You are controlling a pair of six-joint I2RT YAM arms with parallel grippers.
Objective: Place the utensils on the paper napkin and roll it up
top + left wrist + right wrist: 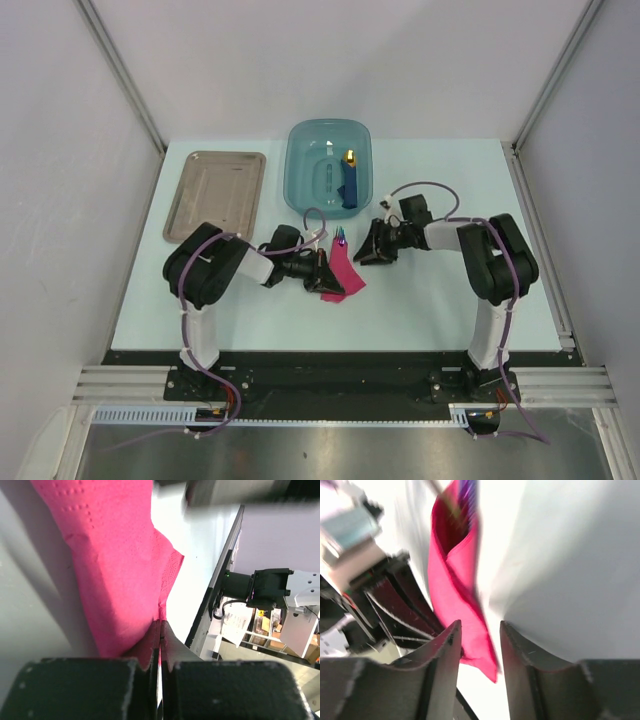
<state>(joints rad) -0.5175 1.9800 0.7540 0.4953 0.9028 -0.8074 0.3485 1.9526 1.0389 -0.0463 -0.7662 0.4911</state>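
Note:
The magenta paper napkin [342,277] lies folded over on the table between the two arms. Purplish-blue utensil handles [340,238] stick out of its far end; the rest of the utensils is hidden inside. My left gripper [325,272] is shut on the napkin's left edge; in the left wrist view the pink sheet [120,570] runs down into the closed jaws [161,630]. My right gripper [362,250] is open just right of the napkin, touching nothing. In the right wrist view the folded napkin [457,585] and handles [466,492] show beyond its parted fingers [479,630].
A grey-brown metal tray [215,195] lies at the back left. A teal plastic bin [328,165] behind the napkin holds a chunky blue object with a yellow tip [350,182]. The table's front edge runs just behind the arm bases.

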